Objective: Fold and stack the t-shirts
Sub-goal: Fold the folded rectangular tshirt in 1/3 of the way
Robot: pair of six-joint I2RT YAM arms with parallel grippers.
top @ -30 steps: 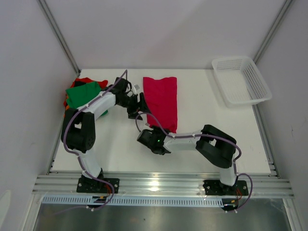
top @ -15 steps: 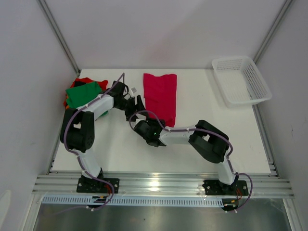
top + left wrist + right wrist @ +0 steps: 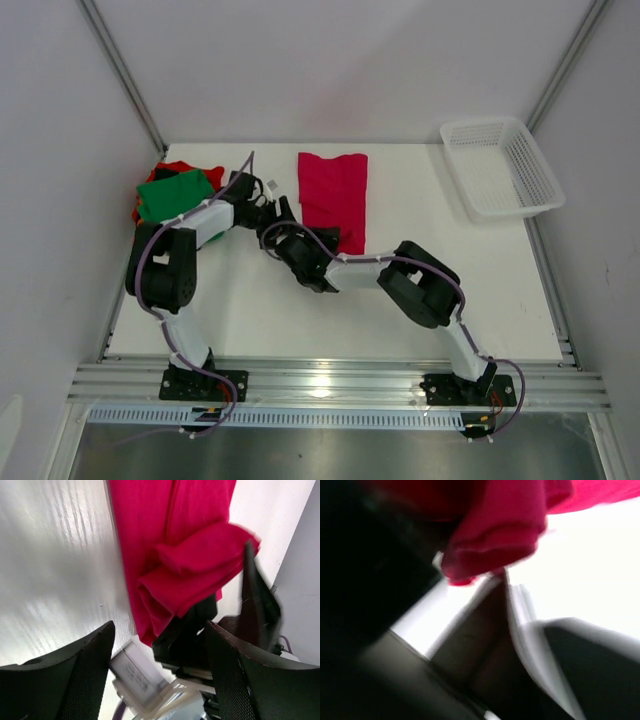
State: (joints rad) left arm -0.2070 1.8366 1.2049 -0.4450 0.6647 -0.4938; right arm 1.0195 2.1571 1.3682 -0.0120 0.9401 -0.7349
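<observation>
A crimson t-shirt [image 3: 334,193], folded into a long strip, lies at the back middle of the table. Its near end is bunched and lifted off the table, as the left wrist view [image 3: 192,572] shows. My right gripper [image 3: 293,247] is at that near end and part open; its own view is blurred. My left gripper [image 3: 275,215] is open and empty just left of the strip, its jaws wide apart [image 3: 159,630] facing the right gripper. A green t-shirt [image 3: 172,192] lies on orange and red ones at the left edge.
A white mesh basket [image 3: 500,168] stands at the back right corner. The two grippers are very close together left of the shirt's near end. Bare white table [image 3: 450,290] lies to the right and front.
My right gripper has moved left and toward the back, carrying the shirt's near end with it, so the strip looks shorter. The left gripper has shifted slightly left.
</observation>
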